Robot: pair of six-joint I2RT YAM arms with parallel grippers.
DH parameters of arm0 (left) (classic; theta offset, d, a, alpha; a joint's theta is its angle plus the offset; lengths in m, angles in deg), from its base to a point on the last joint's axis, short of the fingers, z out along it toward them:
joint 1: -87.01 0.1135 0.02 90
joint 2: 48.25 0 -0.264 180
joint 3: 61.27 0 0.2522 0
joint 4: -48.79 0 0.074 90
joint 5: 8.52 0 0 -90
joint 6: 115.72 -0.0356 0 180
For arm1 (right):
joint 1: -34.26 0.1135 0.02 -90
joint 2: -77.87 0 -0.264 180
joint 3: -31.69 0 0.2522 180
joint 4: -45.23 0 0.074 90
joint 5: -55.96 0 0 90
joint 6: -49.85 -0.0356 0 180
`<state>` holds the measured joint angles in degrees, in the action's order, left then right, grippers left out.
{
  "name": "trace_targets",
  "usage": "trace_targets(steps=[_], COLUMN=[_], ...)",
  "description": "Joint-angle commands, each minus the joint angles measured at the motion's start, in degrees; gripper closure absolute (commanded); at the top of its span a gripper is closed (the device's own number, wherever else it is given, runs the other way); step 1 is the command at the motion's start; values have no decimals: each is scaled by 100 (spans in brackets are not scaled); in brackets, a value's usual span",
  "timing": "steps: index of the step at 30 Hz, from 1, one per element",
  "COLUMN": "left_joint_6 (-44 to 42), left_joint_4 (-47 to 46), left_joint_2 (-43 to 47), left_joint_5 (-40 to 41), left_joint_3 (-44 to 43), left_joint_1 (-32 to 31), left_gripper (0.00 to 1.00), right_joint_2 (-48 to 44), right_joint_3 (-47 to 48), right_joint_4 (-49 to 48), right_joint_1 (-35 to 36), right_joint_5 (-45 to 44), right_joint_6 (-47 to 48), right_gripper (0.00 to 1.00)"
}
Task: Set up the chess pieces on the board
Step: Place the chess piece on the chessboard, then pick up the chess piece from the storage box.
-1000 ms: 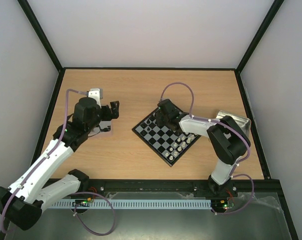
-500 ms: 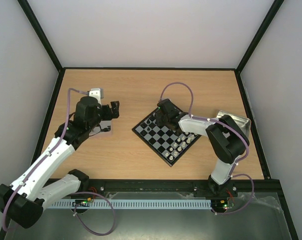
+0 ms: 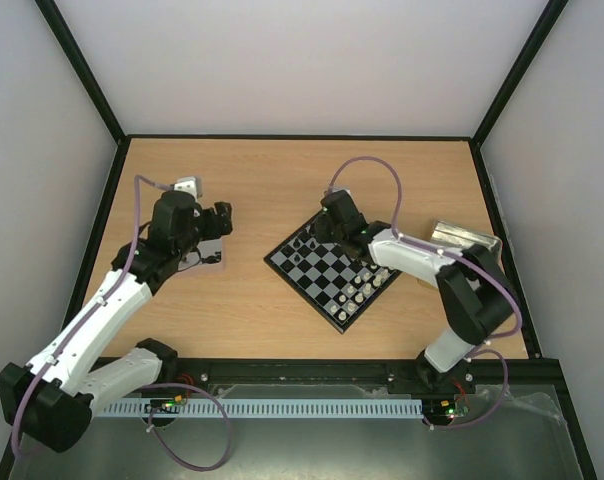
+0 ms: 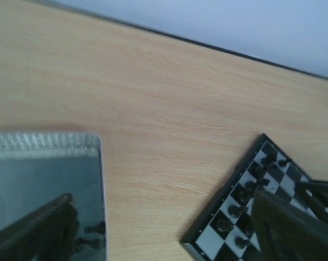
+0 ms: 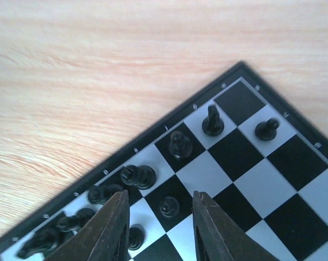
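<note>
Right wrist view: the right gripper point(image 5: 159, 194) hangs over the far corner of the board point(image 5: 251, 182). Its jaws are partly apart and hold nothing. A small black pawn point(image 5: 169, 206) stands on a dark square in the gap, and neither finger touches it. More black chess pieces point(image 5: 180, 144) stand along the board's far-left edge, and a few towards the left seem to lie on their sides, though blur makes that hard to confirm. In the top view the white pieces point(image 3: 362, 290) crowd the near-right part of the board.

The left gripper point(image 3: 220, 218) is well apart from all this. It sits above a shiny metal tray point(image 3: 210, 252) on the left of the table point(image 3: 262, 190), with its jaws wide and nothing between them.

The pieces are likely to be very light, hard and smooth, so they will be easy to tip or flick aside and quick to slip out of a loose pinch. The best hold is probably from straight above, across the narrow waist just under the head. The jaws should open only a little wider than the piece, because the neighbours stand just beside it. A gentle squeeze should be enough, and each piece needs to go down square on its base — a piece let go while tilted would probably topple
</note>
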<state>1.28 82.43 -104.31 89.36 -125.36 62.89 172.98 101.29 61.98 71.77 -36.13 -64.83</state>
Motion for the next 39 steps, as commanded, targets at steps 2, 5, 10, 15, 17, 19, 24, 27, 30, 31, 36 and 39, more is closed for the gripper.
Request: trace_targets(steps=[2,5,10,15,17,19,24,27,30,31,36,39], left_joint_6=[536,677,610,460,333,312,331,338,320,315,220,143], left_joint_4=[517,846,1274,1527,1528,1601,1690,1940,2155,2233,2515,2521], left_joint_2=[-371,-671,-1091,-1771,-2093,-2418,-2918,-3134,-3330,-3392,-3688,-3849], left_joint_5=[-311,-638,-992,-840,-1004,-1084,-1215,-1065,-1079,-1068,-911,-900], left_joint_3=[201,306,439,384,321,193,-93,-309,-504,-568,-772,-896], left_joint_1=[477,891,1639,2201,2369,2450,2482,2482,2482,2482,2482,2480], left_gripper=[23,34,31,27,30,37,50,51,52,53,62,67], right_joint_2=[-769,-1055,-1389,-1663,-1738,-1817,-1899,-1882,-1873,-1871,-1855,-1764], right_joint_3=[78,-29,-214,-397,-443,-548,-812,-864,-837,-818,-758,-753], right_joint_4=[406,497,633,625,608,492,145,91,134,155,154,97], right_joint_1=[28,28,28,28,28,28,28,25,28,28,28,28], right_joint_5=[-264,-140,20,51,29,7,-294,-524,-752,-836,-1322,-1442], right_joint_6=[-409,-577,-888,-969,-1021,-1100,-1136,-1140,-1069,-1028,-836,-824], right_gripper=[67,67,67,67,67,68,71,71,72,72,73,73])
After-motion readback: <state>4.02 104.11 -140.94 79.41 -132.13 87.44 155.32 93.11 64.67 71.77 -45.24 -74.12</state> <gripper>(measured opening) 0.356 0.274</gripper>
